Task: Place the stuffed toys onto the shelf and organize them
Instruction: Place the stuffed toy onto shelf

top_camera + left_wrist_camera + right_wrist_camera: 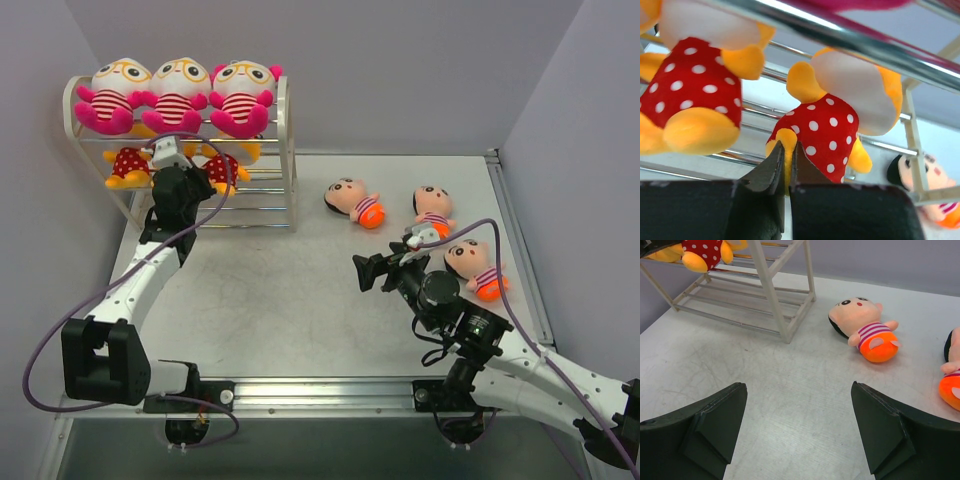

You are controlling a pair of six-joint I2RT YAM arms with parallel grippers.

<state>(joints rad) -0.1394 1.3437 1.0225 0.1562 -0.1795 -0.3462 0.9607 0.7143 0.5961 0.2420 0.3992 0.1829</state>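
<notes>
Top view: your left hand (172, 148) is poked into the shelf's (287, 150) middle tier, right under three pink dolls (180, 95).

Left wrist: it's pinched shut on the yellow foot of a dotted-dress doll (825, 130) just above it.

Right wrist: your right hand (799, 386) hangs wide open over the counter (765, 355), with a black-haired doll (862, 330) ahead to its right.

Your shelf (285, 130) stands on the surface (300, 300). Three top-tier toys (178, 95) sit side by side. Three middle-tier toys (128, 165) sit below them, your left hand (787, 145) at the right one's foot. Three loose toys (357, 203) lie on the surface, right of the shelf.
</notes>
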